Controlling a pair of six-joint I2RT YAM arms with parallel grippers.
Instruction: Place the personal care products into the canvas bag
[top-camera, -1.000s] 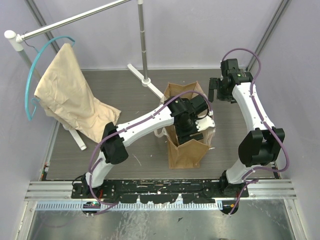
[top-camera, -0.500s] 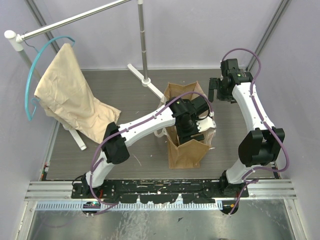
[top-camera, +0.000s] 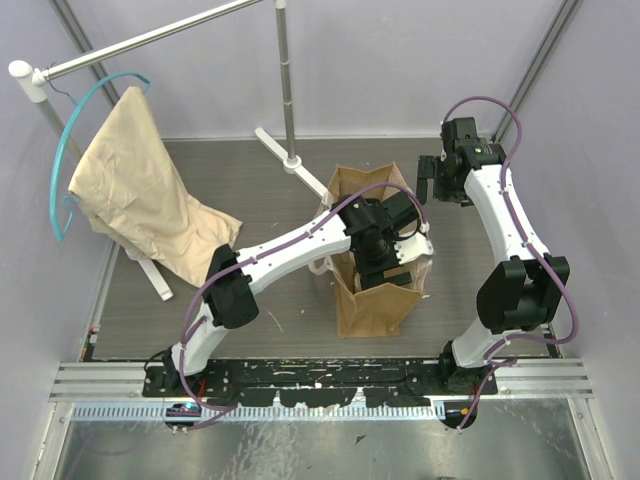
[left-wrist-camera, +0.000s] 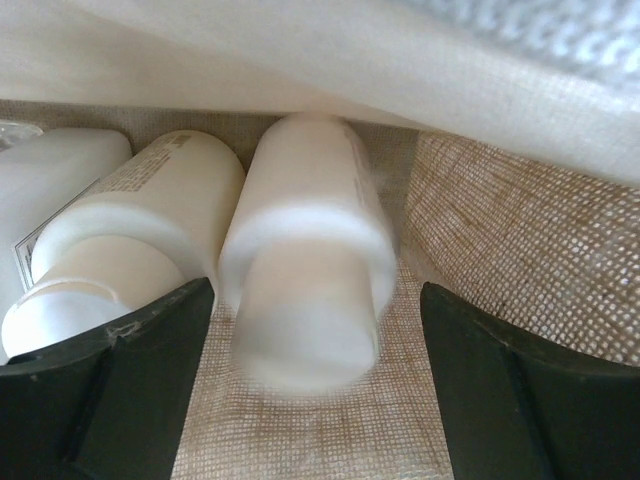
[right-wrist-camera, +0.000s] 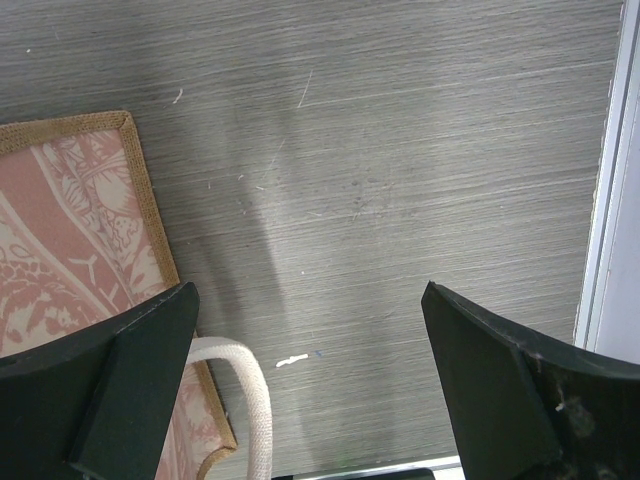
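The tan canvas bag (top-camera: 375, 300) stands upright mid-table. My left gripper (top-camera: 383, 262) reaches down into its mouth. In the left wrist view the left gripper (left-wrist-camera: 315, 400) is open over the bag's woven floor. A cream cylindrical bottle (left-wrist-camera: 305, 275) lies blurred between the jaws, free of both. A second cream bottle (left-wrist-camera: 130, 235) lies to its left. A whitish bottle (left-wrist-camera: 40, 185) shows at the far left. My right gripper (top-camera: 428, 180) is open and empty above the table right of the bag. Its wrist view shows the right gripper (right-wrist-camera: 310, 380), the bag's patterned side (right-wrist-camera: 60, 240) and a whitish strap (right-wrist-camera: 250, 395).
A pale beige cloth (top-camera: 140, 195) hangs from a turquoise hanger (top-camera: 75, 135) on a rack at the back left. The rack's pole and white foot (top-camera: 290, 150) stand behind the bag. Purple walls enclose the table; a metal rail runs along the near edge.
The cream bottle between the left jaws is blurred, in motion inside the bag. Both arms look nearly unmoved in the top view.
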